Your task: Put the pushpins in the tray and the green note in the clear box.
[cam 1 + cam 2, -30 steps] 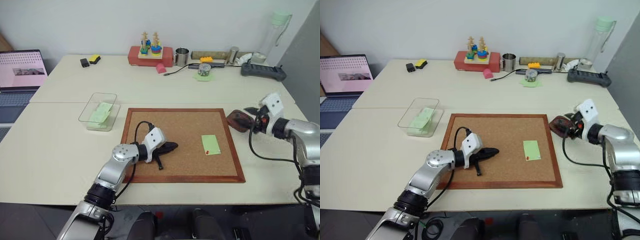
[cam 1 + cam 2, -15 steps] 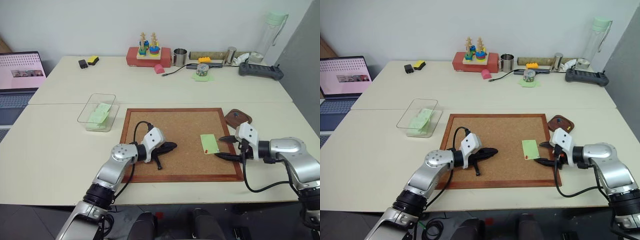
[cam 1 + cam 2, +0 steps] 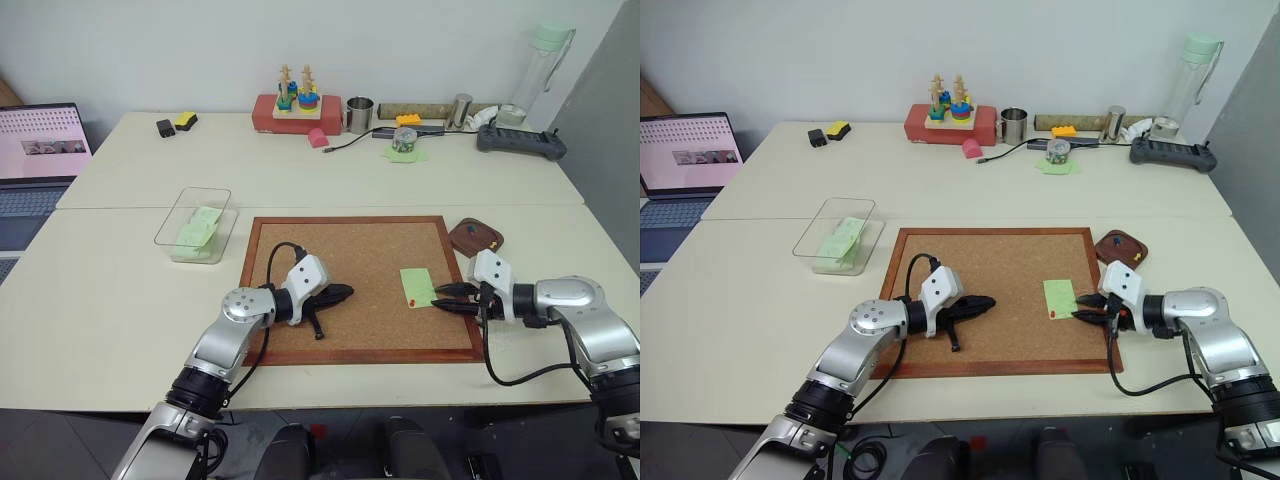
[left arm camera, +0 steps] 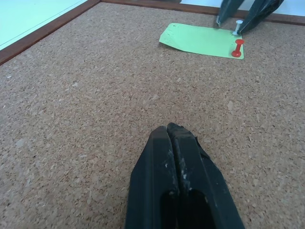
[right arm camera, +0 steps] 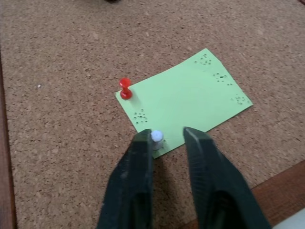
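Right gripper [image 5: 164, 140], jaws narrowly parted around a white pin [image 5: 156, 137] on the note [image 5: 186, 100]; a slip could tear paper. Left gripper [image 4: 171, 138] pressed together.

I could read no text, label, brand, number or sign anywhere in my views. The laptop screen [image 3: 40, 143] at the far left of the worktop showed a pink page with a small dark strip across it, but nothing on it resolved into letters. The green note [image 5: 183, 101] on the corkboard carried only clusters of pinholes, no writing. The objects along the back edge of the worktop bore no markings I could make out.
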You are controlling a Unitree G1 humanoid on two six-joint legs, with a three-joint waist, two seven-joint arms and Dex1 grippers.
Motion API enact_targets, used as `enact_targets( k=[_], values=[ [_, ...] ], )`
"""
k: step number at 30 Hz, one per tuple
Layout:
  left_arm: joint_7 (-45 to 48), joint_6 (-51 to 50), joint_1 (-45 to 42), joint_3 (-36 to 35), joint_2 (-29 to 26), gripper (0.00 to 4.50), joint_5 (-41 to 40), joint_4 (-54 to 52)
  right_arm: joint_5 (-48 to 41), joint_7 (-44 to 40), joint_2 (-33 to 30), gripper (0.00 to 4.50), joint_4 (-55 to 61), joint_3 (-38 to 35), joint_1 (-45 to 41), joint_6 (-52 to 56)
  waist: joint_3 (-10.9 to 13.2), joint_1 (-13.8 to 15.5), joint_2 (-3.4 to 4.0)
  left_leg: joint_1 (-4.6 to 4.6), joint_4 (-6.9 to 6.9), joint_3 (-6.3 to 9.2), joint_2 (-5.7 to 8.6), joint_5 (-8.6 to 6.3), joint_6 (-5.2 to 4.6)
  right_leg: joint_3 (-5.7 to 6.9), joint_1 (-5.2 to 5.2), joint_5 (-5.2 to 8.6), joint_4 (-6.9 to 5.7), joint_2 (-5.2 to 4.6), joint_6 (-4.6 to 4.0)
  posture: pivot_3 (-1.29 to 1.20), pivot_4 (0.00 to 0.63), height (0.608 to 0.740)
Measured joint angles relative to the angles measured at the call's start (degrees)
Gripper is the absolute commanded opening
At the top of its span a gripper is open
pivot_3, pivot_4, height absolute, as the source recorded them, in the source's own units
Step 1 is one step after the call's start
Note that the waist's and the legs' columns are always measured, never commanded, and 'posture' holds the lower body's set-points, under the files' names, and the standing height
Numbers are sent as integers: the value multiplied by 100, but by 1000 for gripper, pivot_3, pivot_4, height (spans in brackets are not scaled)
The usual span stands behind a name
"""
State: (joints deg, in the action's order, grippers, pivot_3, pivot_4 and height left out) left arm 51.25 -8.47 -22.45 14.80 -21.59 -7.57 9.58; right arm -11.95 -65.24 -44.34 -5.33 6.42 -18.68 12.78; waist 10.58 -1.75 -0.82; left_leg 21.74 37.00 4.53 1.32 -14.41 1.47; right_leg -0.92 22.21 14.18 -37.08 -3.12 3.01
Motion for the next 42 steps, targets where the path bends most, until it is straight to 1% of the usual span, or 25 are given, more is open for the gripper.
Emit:
enact_targets(
  k=[1,7,12,17,25,29,33,39,41,42],
  values=[
    [-1,-2,0,-2,0,0,0,0,0,-25,0,32,0,9,0,-9,0,-1,0,0,0,0,0,0,0,0,0,0,0,0,0,0,150,740],
    [5,-4,3,-5,-1,0,-2,-2,-37,-97,-1,32,30,9,7,20,0,-3,0,-1,0,1,-1,0,0,0,0,0,0,0,0,0,150,740],
    [0,7,14,-17,-7,0,-4,-8,-285,-114,-17,32,190,-98,58,412,0,-1,0,1,-1,4,-1,0,0,0,1,0,0,0,0,0,150,740],
    [-33,12,16,-14,-9,0,-2,-2,-708,-154,-22,32,490,-366,19,732,0,-2,0,0,0,5,-1,0,0,-1,0,0,0,0,0,0,150,740],
    [-39,21,15,-11,-14,0,0,7,-1122,36,-19,32,509,-817,-188,1301,0,-3,0,-1,0,4,-1,0,0,-1,0,0,0,0,0,0,150,740],
    [-44,22,11,0,-17,0,2,7,-1175,550,164,32,263,-1097,-516,1411,0,-3,0,0,0,3,0,0,0,-3,0,0,0,0,0,0,150,740],
    [-32,26,11,9,-36,0,2,-1,-433,1743,401,32,-744,-1094,-1032,1169,-3,-2,-2,0,-1,-9,2,0,0,-2,3,-1,-1,1,-2,0,150,740],
    [-32,27,10,10,-36,0,2,-4,218,2729,647,32,-1702,-1070,-1388,931,-5,-3,1,1,-3,-10,1,0,0,-5,5,-2,-4,0,-3,0,150,740],
    [-32,27,10,11,-35,0,2,-5,319,2818,698,450,-1887,-1044,-1423,861,-5,-4,1,1,-3,-11,2,0,0,-5,4,-2,-3,0,-3,0,150,740],
    [-32,27,10,11,-35,0,2,-5,393,2858,731,461,-2007,-1010,-1429,813,-5,-3,1,1,-3,-11,2,0,0,-4,4,-1,-4,0,-3,0,150,740]
  ],
)
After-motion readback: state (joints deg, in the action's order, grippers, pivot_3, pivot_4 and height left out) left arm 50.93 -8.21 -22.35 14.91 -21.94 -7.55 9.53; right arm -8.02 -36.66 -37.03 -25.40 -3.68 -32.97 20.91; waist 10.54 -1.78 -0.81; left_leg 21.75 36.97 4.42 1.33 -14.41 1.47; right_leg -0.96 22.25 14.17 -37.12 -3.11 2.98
